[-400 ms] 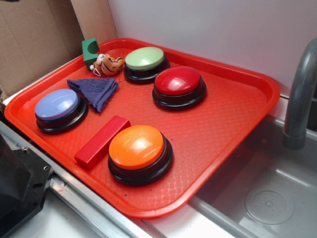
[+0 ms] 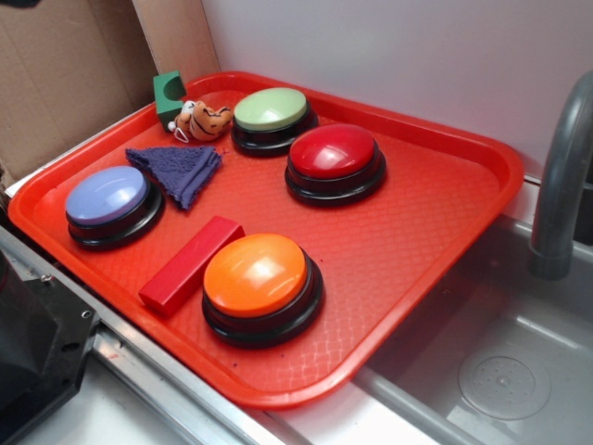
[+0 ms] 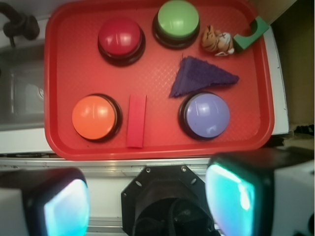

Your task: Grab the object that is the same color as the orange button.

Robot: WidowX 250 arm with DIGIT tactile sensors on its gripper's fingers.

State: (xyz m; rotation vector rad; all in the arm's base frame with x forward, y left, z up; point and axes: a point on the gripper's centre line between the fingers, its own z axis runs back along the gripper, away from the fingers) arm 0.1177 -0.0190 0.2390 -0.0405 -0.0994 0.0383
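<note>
While the gripper (image 3: 147,201) hung high over the near edge of the red tray (image 3: 157,147) with its jaws spread wide and holding nothing, no part of the grab had been made: the reach, descent and closing all remained. The plush tiger (image 3: 217,42) lay well ahead of the jaws and off to their right, at the tray's far side between the green button (image 3: 178,19) and the green block (image 3: 251,33), touching the block, while the orange button (image 3: 94,117) sat nearer, ahead and left. Its long axis ran roughly across the jaws' forward line, the white face toward the green block, striped back toward the green button.
</note>
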